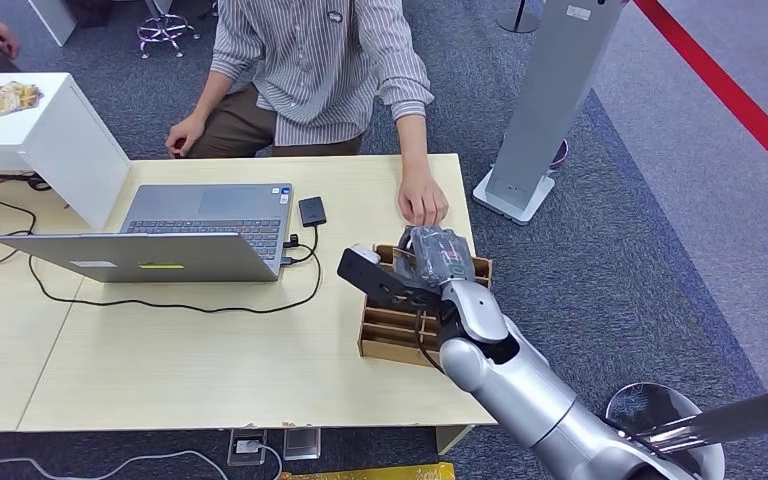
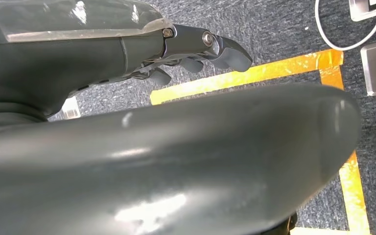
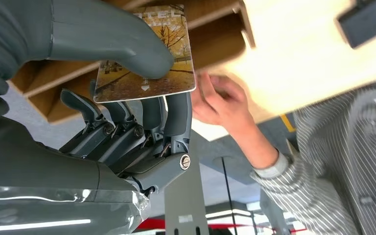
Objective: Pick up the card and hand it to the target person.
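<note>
A card (image 3: pixel 147 58) printed with an autumn-tree picture is pinched between the thumb and fingers of my right hand (image 3: pixel 127 98). In the head view my right hand (image 1: pixel 430 262) is over the far end of the slotted wooden card holder (image 1: pixel 390 335) on the table. A person in a striped shirt (image 1: pixel 320 60) sits across the table, with one hand (image 1: pixel 422 200) reaching for the card in my right hand. That same person's hand (image 3: pixel 220 100) lies close beside the card. My left hand (image 2: pixel 196 54) hangs above the carpet, its fingers stretched out, holding nothing.
An open laptop (image 1: pixel 170 235) with a black cable and a small black device (image 1: pixel 312 211) stands left of the holder. A white box (image 1: pixel 30 135) is at the far left. A grey kiosk stand (image 1: pixel 545 110) rises right of the table (image 1: pixel 160 370). Yellow floor tape (image 2: pixel 254 73) marks the carpet.
</note>
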Robot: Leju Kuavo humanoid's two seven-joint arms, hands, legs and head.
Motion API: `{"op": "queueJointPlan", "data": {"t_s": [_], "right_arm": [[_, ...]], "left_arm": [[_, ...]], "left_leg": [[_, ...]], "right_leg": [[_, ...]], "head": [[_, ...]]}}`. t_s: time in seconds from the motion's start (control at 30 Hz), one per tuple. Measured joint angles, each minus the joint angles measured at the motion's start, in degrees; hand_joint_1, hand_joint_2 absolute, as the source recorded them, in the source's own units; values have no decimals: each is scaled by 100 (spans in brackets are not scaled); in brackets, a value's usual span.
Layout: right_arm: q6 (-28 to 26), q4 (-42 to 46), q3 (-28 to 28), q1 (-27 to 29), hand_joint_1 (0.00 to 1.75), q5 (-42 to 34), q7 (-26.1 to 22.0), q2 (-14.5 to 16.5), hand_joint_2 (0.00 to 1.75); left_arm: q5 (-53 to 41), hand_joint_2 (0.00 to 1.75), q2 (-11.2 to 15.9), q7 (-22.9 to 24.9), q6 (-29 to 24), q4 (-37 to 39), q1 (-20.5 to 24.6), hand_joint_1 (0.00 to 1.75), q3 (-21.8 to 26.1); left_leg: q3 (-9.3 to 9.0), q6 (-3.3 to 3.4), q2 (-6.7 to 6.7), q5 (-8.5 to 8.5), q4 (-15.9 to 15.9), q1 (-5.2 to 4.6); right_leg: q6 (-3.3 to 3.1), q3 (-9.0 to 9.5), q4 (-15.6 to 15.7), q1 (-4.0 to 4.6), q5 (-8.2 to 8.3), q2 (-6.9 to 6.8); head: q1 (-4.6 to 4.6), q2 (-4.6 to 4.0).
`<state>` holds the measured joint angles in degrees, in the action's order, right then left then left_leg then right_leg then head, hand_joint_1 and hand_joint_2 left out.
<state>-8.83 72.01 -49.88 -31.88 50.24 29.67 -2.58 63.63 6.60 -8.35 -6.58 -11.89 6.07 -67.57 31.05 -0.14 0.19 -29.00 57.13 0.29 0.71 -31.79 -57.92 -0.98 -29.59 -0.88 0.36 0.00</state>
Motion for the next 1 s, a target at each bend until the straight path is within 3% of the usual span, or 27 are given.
{"op": "queueJointPlan", "data": {"t_s": [0.27, 0.4, 0.7, 1.0], "right_arm": [[210, 893, 93, -41, 166, -184, -38, -151, 175], [112, 1247, 114, -34, 166, -532, -440, -212, 175], [-1345, 1378, 157, -5, 166, -626, -2102, -240, 175], [-2468, 1266, 245, 217, 166, -163, -2639, -240, 175]], "left_arm": [[43, 0, 2, 44, 6, 0, -6, 0, 1], [42, 0, 2, 42, 17, 0, -8, 0, 1], [7, 0, 2, -66, 50, -1, -6, 0, 0], [-5, 0, -11, -70, 24, -1, -6, 0, 0]], "left_leg": [[0, 0, 0, 0, 0, 0], [-1, 0, 0, 0, 0, 0], [0, 0, 0, 0, 0, 0], [0, 0, 0, 0, 0, 0]], "right_leg": [[0, 0, 0, 0, 0, 0], [0, 0, 0, 0, 0, 1], [0, 0, 0, 0, 0, 0], [0, 0, 0, 0, 0, 0]], "head": [[-2, 0], [-3, 0], [0, 0], [-2, 1]]}}
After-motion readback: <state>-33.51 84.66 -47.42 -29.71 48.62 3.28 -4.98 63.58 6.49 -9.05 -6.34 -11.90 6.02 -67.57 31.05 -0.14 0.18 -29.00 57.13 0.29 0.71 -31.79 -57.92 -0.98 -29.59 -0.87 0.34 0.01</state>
